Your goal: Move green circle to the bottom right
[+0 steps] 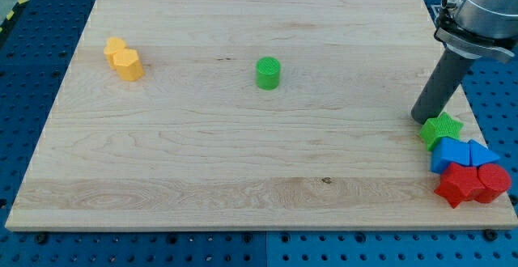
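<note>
Resting at the wooden board's (243,170) right edge, my tip (422,119) is sitting just above and to the view's left of a green star (441,129), close enough that contact cannot be ruled out. Being a bare rod, it is holding nothing and has no fingers to open or close. The green circle (268,73) is standing well apart from my tip, far toward the view's left and slightly higher, near the board's upper middle. Below the star, two blue blocks (461,154) and two red blocks (472,183) are crowding together in the bottom right corner. Two yellow blocks (123,59) are lying touching each other farthest from my tip, at the upper left.
</note>
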Action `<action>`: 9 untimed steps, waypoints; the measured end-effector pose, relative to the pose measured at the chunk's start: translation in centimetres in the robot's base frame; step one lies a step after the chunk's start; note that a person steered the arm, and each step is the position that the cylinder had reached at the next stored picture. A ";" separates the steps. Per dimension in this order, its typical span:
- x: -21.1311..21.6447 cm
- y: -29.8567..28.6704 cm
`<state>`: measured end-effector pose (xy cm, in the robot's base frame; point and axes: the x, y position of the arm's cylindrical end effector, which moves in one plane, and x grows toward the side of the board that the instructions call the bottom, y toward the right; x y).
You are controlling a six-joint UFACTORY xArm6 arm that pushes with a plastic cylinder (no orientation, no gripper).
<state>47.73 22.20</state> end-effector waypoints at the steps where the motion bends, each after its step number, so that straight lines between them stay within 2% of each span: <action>1: -1.4 0.0; 2: -4.3 -2.3; 5: -13.6 -21.3; 6: -13.6 -27.4; 7: -11.2 -29.7; 9: -11.0 -27.4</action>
<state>36.73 -5.20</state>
